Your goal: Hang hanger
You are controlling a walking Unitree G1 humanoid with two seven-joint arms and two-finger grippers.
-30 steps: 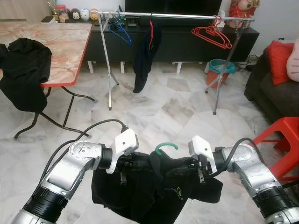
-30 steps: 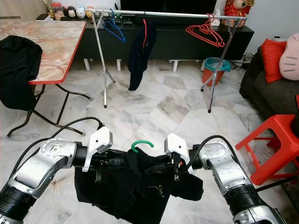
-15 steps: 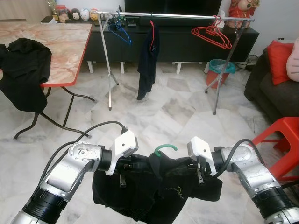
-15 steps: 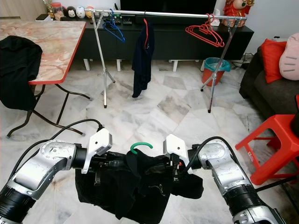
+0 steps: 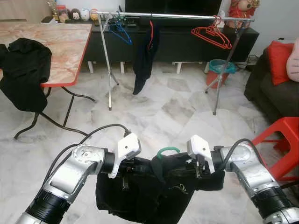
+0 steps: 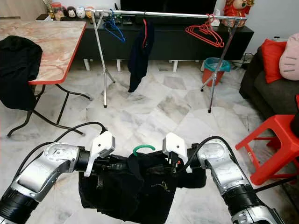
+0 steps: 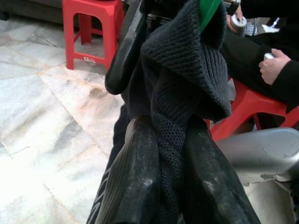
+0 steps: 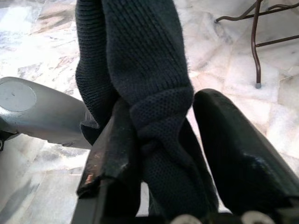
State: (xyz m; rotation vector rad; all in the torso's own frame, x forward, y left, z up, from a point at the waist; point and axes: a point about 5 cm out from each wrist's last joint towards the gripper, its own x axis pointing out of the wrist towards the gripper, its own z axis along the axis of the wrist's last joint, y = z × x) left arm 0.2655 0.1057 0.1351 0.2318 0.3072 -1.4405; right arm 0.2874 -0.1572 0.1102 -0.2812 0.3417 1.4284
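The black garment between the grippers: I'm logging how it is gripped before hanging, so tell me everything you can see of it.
The black garment is a dark knitted piece, ribbed in the wrist views, on a green hanger whose hook pokes up at its middle. It hangs slack and bunched above the marble floor. The left gripper pinches a fold at one end between its fingers, and the right gripper's fingers are open around a bunched fold at the other end. A small pale print shows low on the front.

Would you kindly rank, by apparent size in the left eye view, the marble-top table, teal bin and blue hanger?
1. Marble-top table
2. Teal bin
3. Blue hanger, though nearly alike with the bin in apparent size.
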